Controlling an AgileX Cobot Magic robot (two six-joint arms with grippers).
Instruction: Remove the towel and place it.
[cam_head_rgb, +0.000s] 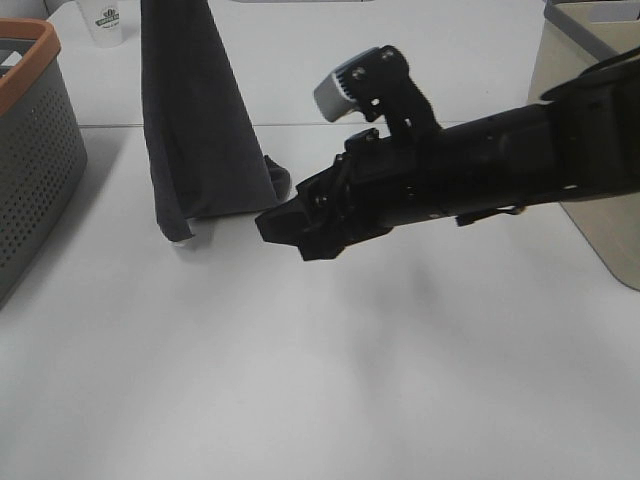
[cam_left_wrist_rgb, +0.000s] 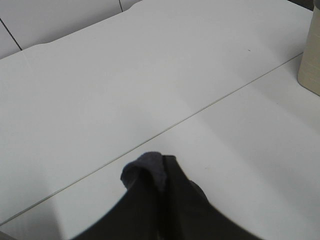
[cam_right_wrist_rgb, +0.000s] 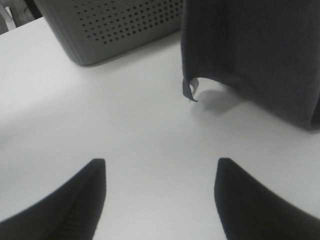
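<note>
While the towel (cam_head_rgb: 195, 130) is hung with its lower edge touching the worktop (cam_head_rgb: 300, 380), clamped in the left hand (cam_left_wrist_rgb: 162, 200), the right hand (cam_right_wrist_rgb: 160, 167) is held just beside it, spread apart.

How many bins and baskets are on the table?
2. A gray holed basket with an orange rim sits at the left edge of the high view. A beige bin stands at the right edge. More could be out of view.
</note>
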